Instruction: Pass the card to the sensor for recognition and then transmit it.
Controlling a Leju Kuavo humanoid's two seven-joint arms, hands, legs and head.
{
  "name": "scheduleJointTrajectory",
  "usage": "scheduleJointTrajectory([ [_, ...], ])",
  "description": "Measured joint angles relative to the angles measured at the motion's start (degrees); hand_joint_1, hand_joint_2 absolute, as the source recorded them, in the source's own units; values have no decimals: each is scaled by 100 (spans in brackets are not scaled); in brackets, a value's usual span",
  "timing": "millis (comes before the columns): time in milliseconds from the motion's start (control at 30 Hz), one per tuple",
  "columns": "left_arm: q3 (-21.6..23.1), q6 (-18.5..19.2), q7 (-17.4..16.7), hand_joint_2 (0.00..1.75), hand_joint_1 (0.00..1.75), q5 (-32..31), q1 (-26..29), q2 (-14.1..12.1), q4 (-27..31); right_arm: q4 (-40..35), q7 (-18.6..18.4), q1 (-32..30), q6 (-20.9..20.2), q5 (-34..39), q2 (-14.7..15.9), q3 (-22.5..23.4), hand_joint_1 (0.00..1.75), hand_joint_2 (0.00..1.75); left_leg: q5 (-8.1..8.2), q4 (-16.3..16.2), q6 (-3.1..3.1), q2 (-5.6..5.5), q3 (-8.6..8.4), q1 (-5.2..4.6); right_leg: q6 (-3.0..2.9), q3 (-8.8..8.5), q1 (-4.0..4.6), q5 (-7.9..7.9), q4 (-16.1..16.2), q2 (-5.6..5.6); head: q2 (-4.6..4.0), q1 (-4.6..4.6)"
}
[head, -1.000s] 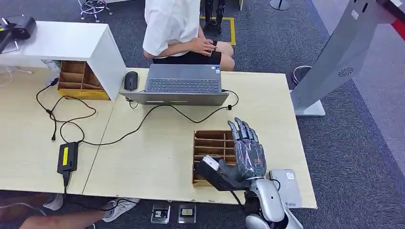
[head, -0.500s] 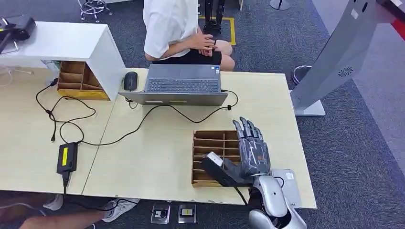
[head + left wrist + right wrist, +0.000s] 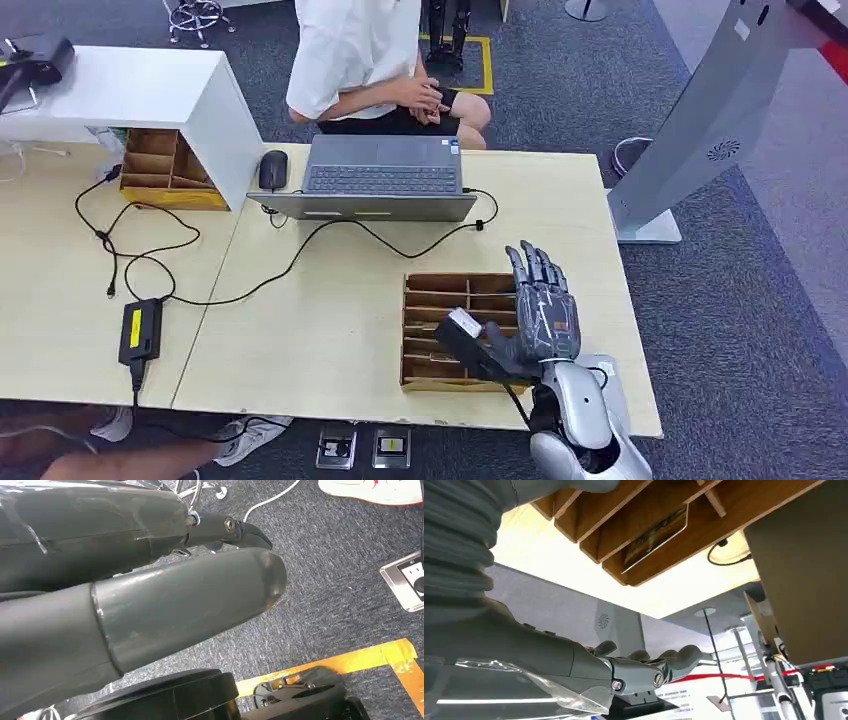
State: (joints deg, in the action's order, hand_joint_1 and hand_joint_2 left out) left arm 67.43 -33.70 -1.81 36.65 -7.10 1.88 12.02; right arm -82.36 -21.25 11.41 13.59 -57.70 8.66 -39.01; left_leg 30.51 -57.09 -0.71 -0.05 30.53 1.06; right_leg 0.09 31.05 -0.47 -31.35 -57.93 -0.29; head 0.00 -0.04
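Note:
A wooden slotted box (image 3: 440, 300) sits near the table's front right. In the right wrist view a printed card (image 3: 656, 532) stands in one of that box's (image 3: 774, 580) slots. My right hand (image 3: 540, 320) hovers over the box's right side, fingers straight and spread, thumb stretched out across the slots, holding nothing; its fingers (image 3: 624, 667) are also bare in the right wrist view. The grey sensor pad (image 3: 612, 385) lies at the table's front right corner, partly under my forearm. My left hand (image 3: 190, 600) hangs over the carpet floor, fingers extended, with nothing in it.
A person (image 3: 360, 50) sits behind an open laptop (image 3: 385, 178) with a mouse (image 3: 273, 168) beside it. Cables and a black power adapter (image 3: 141, 330) lie at the left. A second wooden box (image 3: 160, 170) sits under a white shelf (image 3: 130, 85). A grey kiosk (image 3: 700, 120) stands to the right.
My right hand has drifted to the right and slightly farther back over the slotted box, still holding nothing. The seated person shifted a little.

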Motion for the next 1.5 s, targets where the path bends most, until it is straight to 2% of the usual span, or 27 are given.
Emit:
scheduleJointTrajectory([
  [133, 0, 4, 0, 0, 0, -2, 0, 0, 0, 0, -4, -5, 7, 0, 0, 41, 17, 175, 3, 0, -5, 0, -1, 1, -4, 0, 2, -3, -2, 0, -2, 0],
  [167, 0, 4, 0, 0, 0, -2, -1, 0, 0, 0, 4, -8, 13, 0, 0, 48, 24, 175, 3, 0, -6, 0, -1, 1, -6, 0, 2, -4, -3, 0, 0, 0],
  [367, 0, 4, 0, 0, 0, -2, 0, 0, 0, 0, 101, -27, 46, 4, -7, 72, 21, 175, 4, 0, -7, 0, -2, 6, -7, 0, 6, -9, -4, -1, -2, 0],
  [500, 0, 7, 0, 0, 0, 0, 0, 0, 0, 0, 118, -31, 48, 7, -7, 72, 33, 175, 9, 1, -14, 0, -3, 9, -9, 0, 9, -11, -5, 0, -2, 0],
  [700, 0, 9, 0, 0, 0, 2, 0, 0, 0, 2, 192, -34, 52, 33, -24, 72, 40, 175, 9, 1, -15, 0, -3, 14, -10, -1, 13, -12, -6, 0, -2, 0],
  [1233, 0, 9, -2, 0, 0, -22, -1, 4, 0, 55, 284, -55, 81, 98, -136, 65, 42, 175, 12, 1, -21, 0, -4, 16, -19, -1, 16, -19, -8, 0, 0, 0],
  [1500, 0, 7, -17, 0, 0, -24, 0, 9, 0, 61, 282, -69, 70, 103, -153, 65, 56, 175, 12, 1, -21, 0, -5, 16, -20, -1, 16, -20, -9, -1, 0, 0],
])
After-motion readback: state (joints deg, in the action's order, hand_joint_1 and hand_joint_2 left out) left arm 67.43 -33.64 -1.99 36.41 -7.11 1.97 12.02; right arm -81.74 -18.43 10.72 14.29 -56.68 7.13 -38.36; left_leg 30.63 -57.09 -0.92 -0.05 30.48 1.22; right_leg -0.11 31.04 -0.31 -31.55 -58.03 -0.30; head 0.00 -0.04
